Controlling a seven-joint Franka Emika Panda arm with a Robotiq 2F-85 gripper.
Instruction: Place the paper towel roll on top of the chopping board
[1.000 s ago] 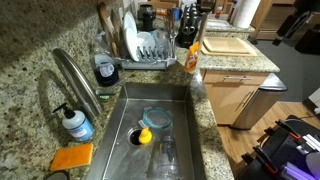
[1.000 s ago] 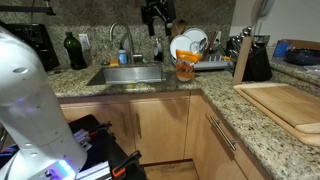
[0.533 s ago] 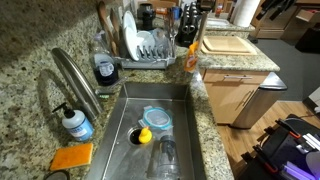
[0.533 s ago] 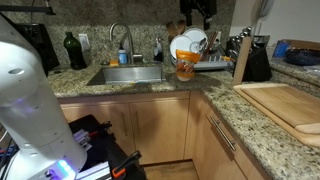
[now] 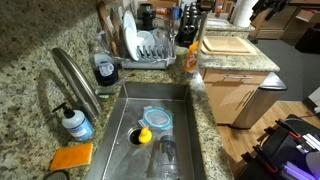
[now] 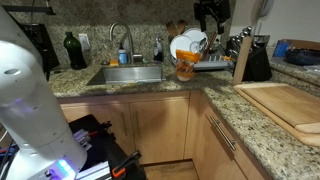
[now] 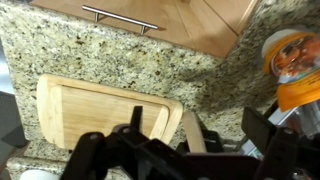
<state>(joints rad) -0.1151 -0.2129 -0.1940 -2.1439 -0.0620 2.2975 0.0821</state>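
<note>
The chopping board (image 5: 228,45) is a light tan wooden board lying flat on the granite counter to the right of the dish rack. It also shows in an exterior view (image 6: 290,105) and in the wrist view (image 7: 90,110). The paper towel roll (image 5: 243,10) stands white and upright behind the board at the counter's far end. My gripper (image 6: 210,15) hangs in the air in front of the dish rack and knife block, apart from both. It shows dark in an exterior view (image 5: 264,9). In the wrist view the gripper (image 7: 197,125) is open and empty.
A steel sink (image 5: 190,150) holds a container lid, a glass and a yellow item. A dish rack (image 5: 165,62) with plates, an orange food pouch (image 5: 190,58) and a knife block (image 6: 250,60) stand between sink and board. A faucet (image 5: 75,80) and orange sponge (image 5: 72,157) sit at the sink's side.
My gripper has moved towards the knife block, closer to the chopping board. Nothing else has moved.
</note>
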